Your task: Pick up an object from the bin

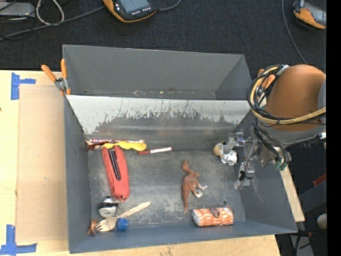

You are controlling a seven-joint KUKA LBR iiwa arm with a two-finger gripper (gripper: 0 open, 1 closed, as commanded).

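Seemingly in the approach step, the gripper [244,181], whose grip I cannot tell, hangs at the right of the bin [160,73] just to the right of a small white-and-tan trinket [228,154], and would next need to centre over it and descend.

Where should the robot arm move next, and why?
Probably a little way to the left, over the small white toy. The gripper is above bare bin floor near the right side, and that toy looks nearest to it.
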